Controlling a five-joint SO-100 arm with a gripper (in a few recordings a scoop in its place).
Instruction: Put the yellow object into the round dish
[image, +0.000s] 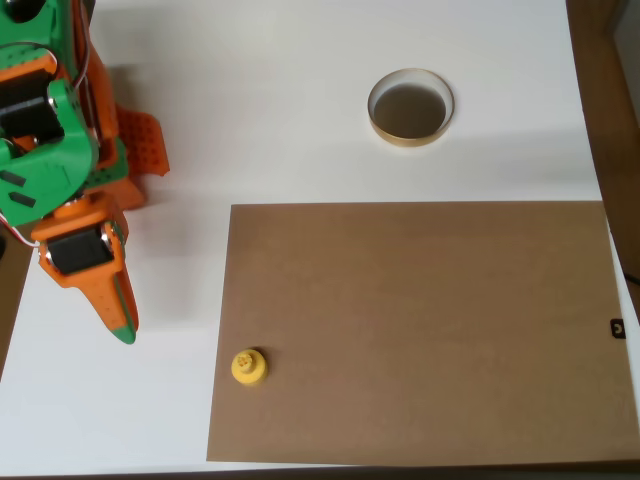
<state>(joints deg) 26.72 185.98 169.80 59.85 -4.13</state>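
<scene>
The round dish holds nothing on the white table — the yellow object sits on brown cardboard; gripper pinched together, holding nothing

Yellow object: smooth moulded plastic. Round dish: tan-gold rim, dark glossy inside. Brown sheet: matt, looks like cardboard (or kraft paper). Bench: smooth matt white. Gripper: orange-green plastic.
</scene>
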